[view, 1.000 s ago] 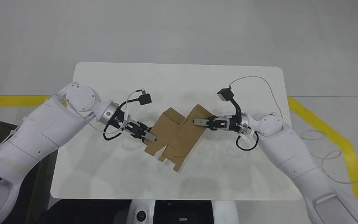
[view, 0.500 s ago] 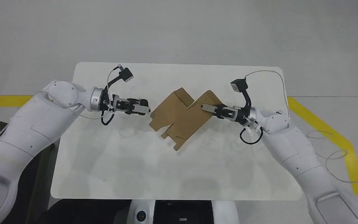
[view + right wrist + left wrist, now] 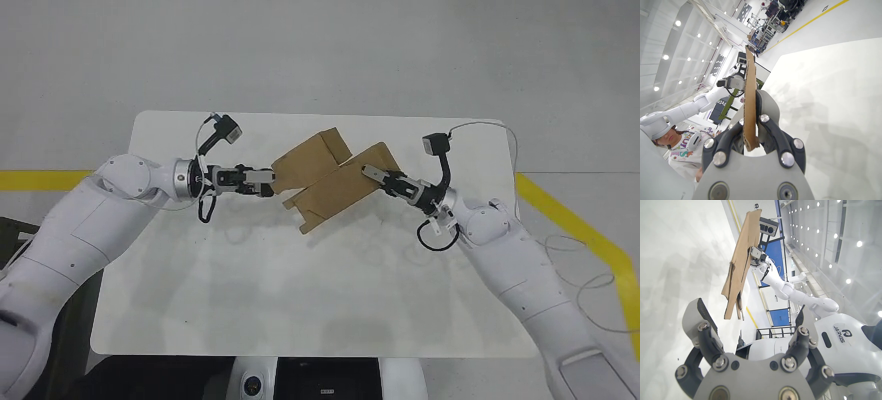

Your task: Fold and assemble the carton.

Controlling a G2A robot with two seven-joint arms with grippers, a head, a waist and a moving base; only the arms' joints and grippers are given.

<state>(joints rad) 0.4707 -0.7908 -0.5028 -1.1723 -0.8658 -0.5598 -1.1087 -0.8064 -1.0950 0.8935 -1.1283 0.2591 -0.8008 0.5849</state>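
Hanging over the far middle of the white tabletop (image 3: 300,300), the flattened brown cardboard carton (image 3: 335,185) has its long axis running from one arm across to the other. Your right claw (image 3: 375,177) is clamped on its right end, while your left claw (image 3: 268,184), spread wide and empty, points at the free left end just ahead; closing that gap along the axis looks like your next move.
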